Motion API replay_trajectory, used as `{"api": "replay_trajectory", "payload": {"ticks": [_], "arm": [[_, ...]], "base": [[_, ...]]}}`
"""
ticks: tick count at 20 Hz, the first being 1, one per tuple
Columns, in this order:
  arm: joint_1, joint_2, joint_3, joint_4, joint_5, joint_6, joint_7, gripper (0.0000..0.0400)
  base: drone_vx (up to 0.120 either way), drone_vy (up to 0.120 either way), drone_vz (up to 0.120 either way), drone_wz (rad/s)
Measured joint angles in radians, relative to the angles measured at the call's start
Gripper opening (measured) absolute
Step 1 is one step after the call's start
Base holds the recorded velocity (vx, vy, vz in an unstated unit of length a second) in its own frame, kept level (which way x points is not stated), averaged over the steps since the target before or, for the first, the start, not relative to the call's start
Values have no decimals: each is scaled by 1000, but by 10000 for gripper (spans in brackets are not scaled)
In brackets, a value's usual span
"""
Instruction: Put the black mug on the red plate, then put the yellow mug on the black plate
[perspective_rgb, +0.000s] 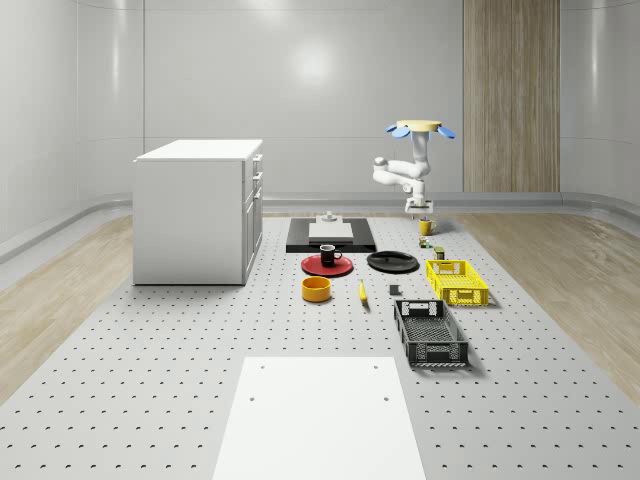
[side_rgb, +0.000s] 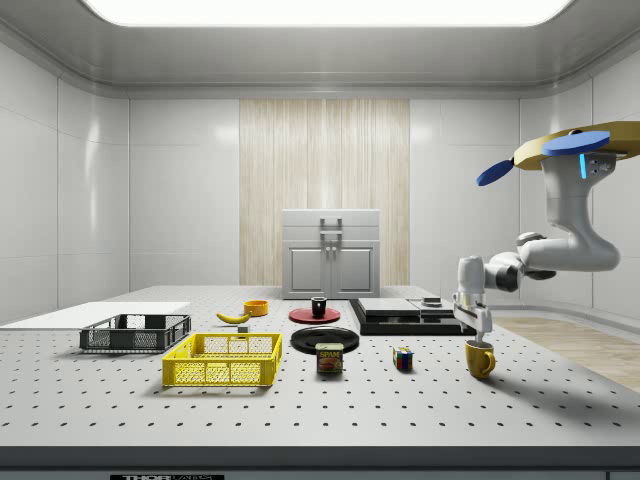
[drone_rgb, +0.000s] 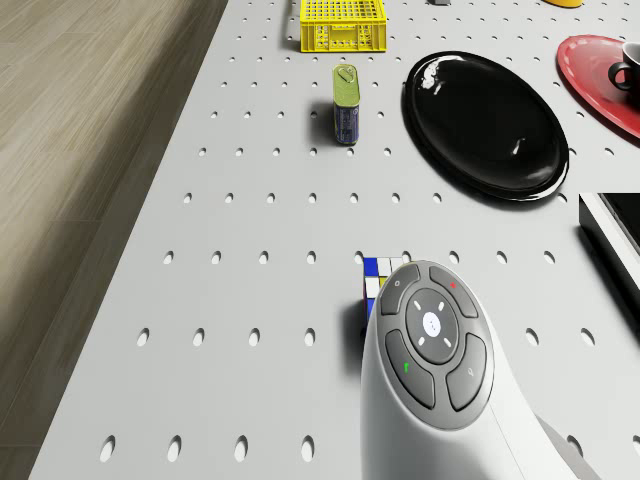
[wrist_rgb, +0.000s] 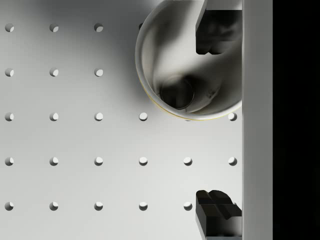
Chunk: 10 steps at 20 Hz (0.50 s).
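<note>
The drone (side_rgb: 572, 148) hovers beside the table (side_rgb: 300, 400); its gripper (side_rgb: 481, 330), fingers spread, straddles the yellow mug (side_rgb: 480, 360) rim; black mug (perspective_rgb: 328, 255) sits on red plate (perspective_rgb: 312, 266).

Pretty open lane to the plate
The cube (side_rgb: 402, 359) and can (side_rgb: 329, 358) sit near the black plate (side_rgb: 325, 338).

place: simulated robotics lab
table surface: perforated optical-bench tabletop (perspective_rgb: 150, 360)
walls: plain grey panels, one wood-grain panel (perspective_rgb: 510, 95) at 1 o'clock
furniture: white cabinet (perspective_rgb: 198, 210) at 10 o'clock
</note>
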Motion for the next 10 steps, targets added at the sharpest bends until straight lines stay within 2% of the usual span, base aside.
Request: {"api": "replay_trajectory", "payload": {"ticks": [10], "arm": [[-14, 8, -46, 3, -46, 5, 16, 400]], "base": [[0, 0, 0, 0]]}}
